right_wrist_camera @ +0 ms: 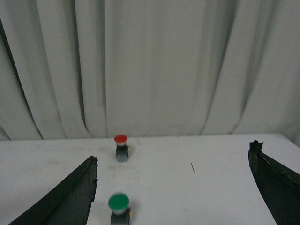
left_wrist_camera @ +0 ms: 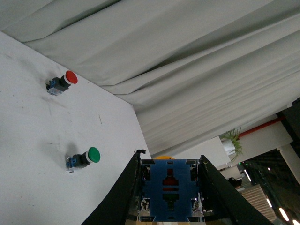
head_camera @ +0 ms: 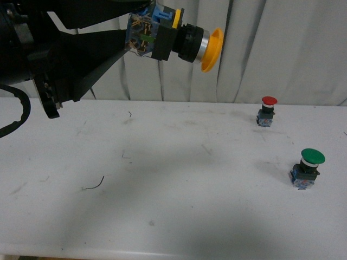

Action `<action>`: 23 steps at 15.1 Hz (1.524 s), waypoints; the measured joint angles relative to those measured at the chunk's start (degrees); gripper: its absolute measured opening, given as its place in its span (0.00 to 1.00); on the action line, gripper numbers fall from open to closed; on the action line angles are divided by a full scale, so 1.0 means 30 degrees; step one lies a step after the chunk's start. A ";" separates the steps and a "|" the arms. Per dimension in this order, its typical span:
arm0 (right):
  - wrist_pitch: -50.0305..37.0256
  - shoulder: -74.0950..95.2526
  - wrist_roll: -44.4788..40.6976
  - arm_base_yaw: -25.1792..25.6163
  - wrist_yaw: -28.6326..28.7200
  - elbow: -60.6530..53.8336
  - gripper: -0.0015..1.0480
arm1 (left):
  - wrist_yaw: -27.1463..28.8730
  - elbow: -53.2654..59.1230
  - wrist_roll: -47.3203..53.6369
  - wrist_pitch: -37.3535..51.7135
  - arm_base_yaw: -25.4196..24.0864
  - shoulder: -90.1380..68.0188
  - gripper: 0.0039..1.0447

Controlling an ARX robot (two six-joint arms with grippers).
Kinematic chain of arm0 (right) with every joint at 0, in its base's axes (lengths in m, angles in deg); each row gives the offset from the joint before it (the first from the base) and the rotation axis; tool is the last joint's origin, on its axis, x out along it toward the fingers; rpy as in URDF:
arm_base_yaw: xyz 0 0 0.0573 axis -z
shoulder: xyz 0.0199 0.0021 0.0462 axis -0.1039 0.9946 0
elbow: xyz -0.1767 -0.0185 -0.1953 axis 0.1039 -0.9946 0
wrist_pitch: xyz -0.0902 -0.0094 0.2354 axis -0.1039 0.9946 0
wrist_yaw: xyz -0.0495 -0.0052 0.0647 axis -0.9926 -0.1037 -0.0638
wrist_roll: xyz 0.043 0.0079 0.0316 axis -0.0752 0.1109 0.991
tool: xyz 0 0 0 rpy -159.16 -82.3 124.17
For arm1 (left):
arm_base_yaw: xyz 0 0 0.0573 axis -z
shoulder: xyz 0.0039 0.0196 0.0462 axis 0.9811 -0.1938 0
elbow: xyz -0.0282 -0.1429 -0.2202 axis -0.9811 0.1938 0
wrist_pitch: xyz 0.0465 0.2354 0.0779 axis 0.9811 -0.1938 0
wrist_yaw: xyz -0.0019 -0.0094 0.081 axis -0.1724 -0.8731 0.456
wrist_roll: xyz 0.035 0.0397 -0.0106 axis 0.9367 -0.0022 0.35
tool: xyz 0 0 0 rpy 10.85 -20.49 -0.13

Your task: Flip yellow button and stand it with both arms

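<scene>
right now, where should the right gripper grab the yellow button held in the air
Probably the black collar just behind the yellow cap, coming from the robot's right. The left gripper clamps the contact block, so the yellow button lies sideways with its cap end free toward that side. The right gripper is open.

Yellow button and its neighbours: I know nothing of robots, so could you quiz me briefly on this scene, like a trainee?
1. True or false: the right claw is open and empty.
2. Fill in: two buttons stand upright on the table, the red button and the ____.
3. The yellow button is: A) lying on the table; B) held aloft in the left claw, cap sideways; C) gripped by both claws.
Key: 1 true; 2 green button; 3 B.
</scene>
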 joint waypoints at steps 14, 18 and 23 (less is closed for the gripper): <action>-1.1854 1.8644 0.3963 -0.4758 0.6754 1.0979 0.94 | 0.0423 -0.0211 -0.0007 0.0277 0.0240 -0.0393 0.28; -1.2888 2.1456 2.1281 -0.7315 1.2247 0.8357 0.94 | 0.0284 -0.0219 0.0000 0.0080 0.0095 -0.0321 0.28; -1.2896 2.2731 2.5135 -0.7635 1.1293 1.1038 0.94 | 0.0255 -0.0233 0.0073 -0.0051 0.0058 -0.0248 0.28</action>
